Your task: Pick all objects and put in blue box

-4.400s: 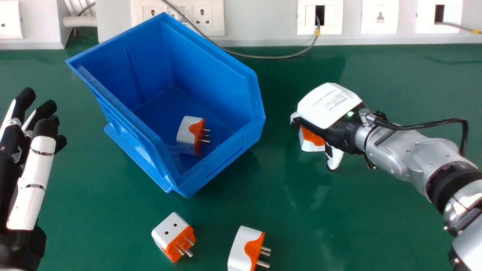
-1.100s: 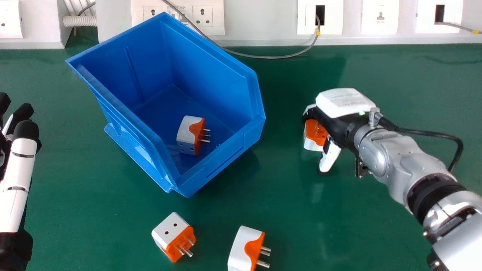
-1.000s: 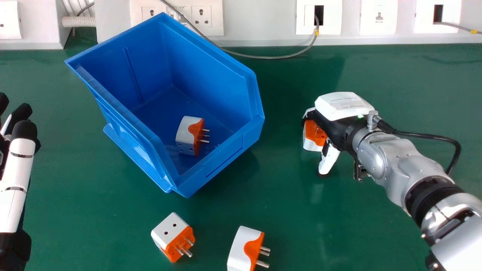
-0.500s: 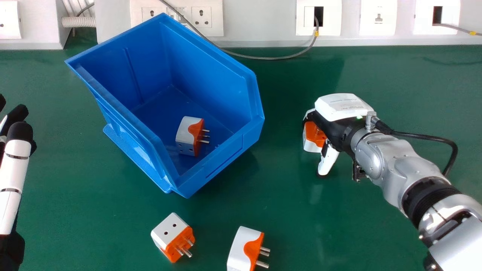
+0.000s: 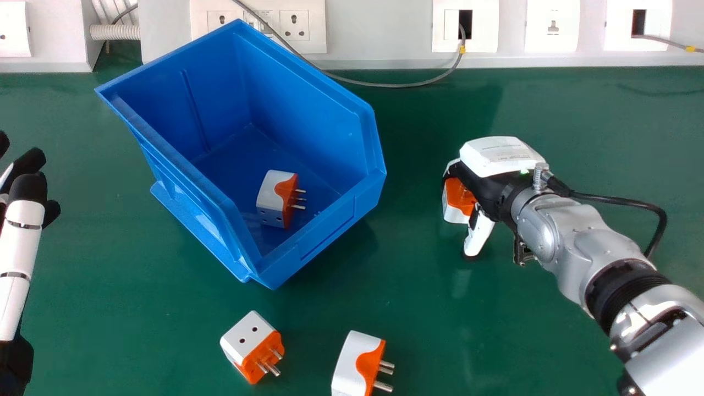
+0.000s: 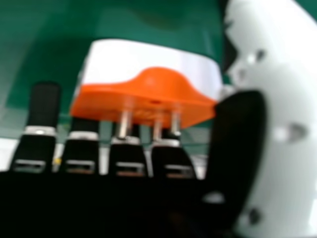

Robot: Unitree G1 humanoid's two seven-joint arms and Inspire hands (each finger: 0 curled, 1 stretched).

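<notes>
Edging outward, the left hand (image 5: pixel 21 236) sits farther from the blue box (image 5: pixel 330 235).

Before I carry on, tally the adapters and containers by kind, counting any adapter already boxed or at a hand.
White-and-orange plug adapters: 4 (one in the box, one at the right hand, two on the table)
Blue box: 1
Total: 5
</notes>
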